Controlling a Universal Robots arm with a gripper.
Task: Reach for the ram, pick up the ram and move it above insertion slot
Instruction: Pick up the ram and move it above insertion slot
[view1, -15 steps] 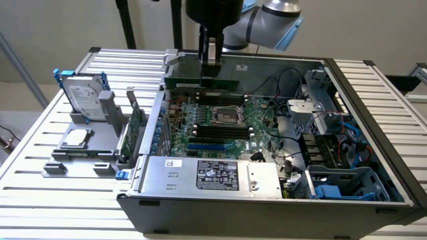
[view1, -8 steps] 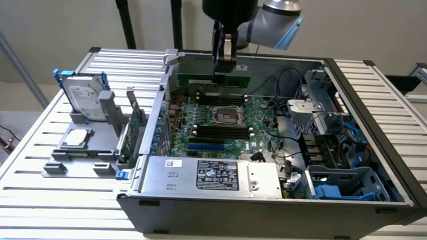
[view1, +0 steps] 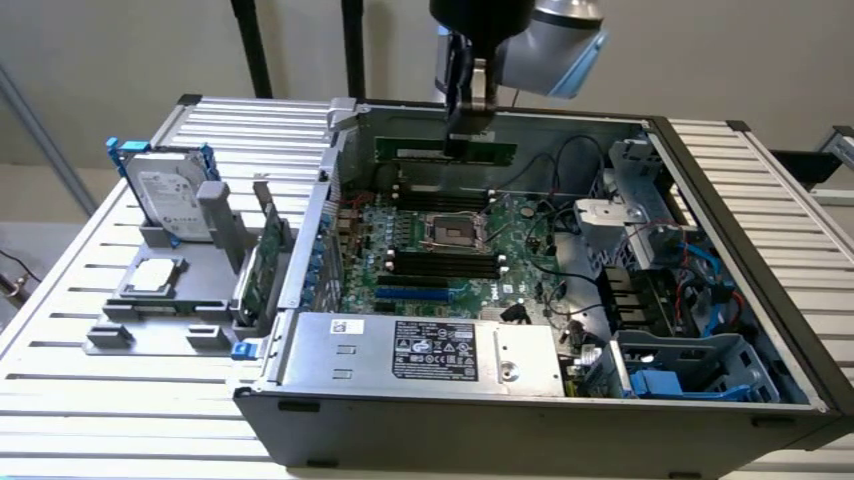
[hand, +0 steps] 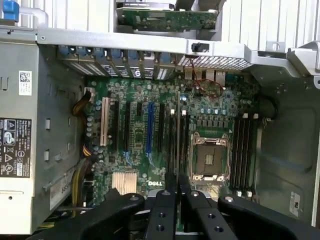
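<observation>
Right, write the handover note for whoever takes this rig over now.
End effector: shut on the ram, holding it edge-down above the open computer case.
Ram: off the fixture, hanging over the motherboard, on the near side of the processor socket; in the wrist view it runs as a thin edge alongside the socket.
Done: reach, pick-up, carry over the case.
Left: confirming it sits exactly over the memory slots; I cannot tell.

Plain beige wall (view1: 120, 50) behind, evenly lit. Ribbed silver-grey metal slatted table (view1: 80, 400) below. Two dark vertical poles (view1: 247, 45) against the wall at the rear.
</observation>
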